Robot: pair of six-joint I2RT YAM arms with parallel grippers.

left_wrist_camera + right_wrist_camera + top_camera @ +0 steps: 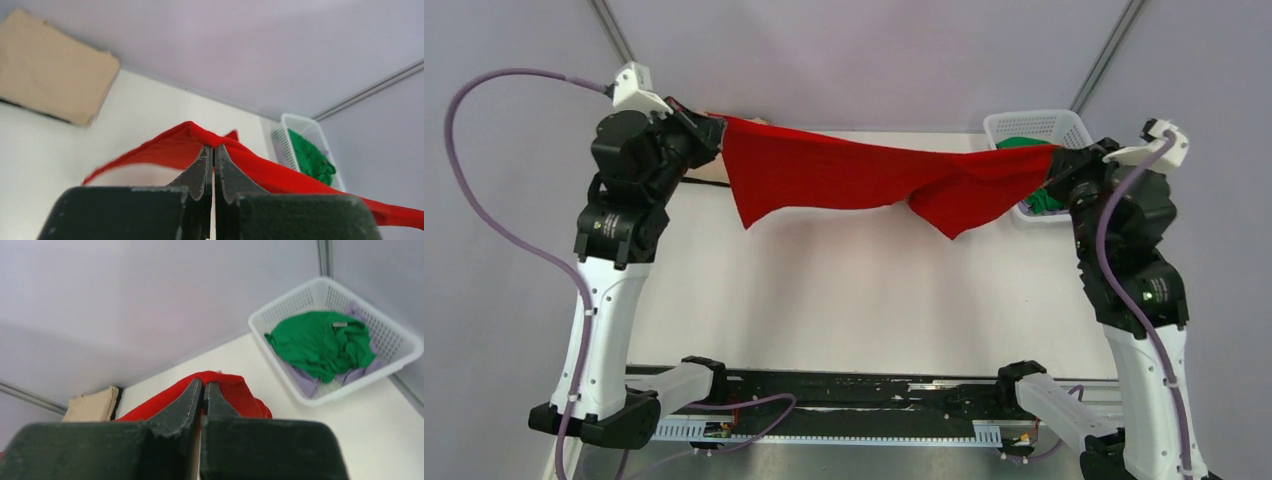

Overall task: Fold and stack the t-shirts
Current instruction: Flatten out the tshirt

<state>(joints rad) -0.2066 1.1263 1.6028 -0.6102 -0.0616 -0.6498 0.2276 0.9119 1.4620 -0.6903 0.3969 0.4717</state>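
A bright red t-shirt (844, 172) hangs stretched in the air above the far part of the table. My left gripper (716, 128) is shut on its left end, and my right gripper (1054, 158) is shut on its right end. In the left wrist view the red t-shirt (170, 150) drapes off the left gripper (213, 147). In the right wrist view the red t-shirt (235, 390) bunches round the right gripper (203, 384). A folded tan t-shirt (47, 75) lies at the table's far left. A green t-shirt (320, 342) lies crumpled in the basket.
A white lattice basket (999, 128) stands at the far right corner, also holding pale purple cloth (305, 380). The white table (854, 300) runs beneath the hanging shirt. Grey walls close the back and sides.
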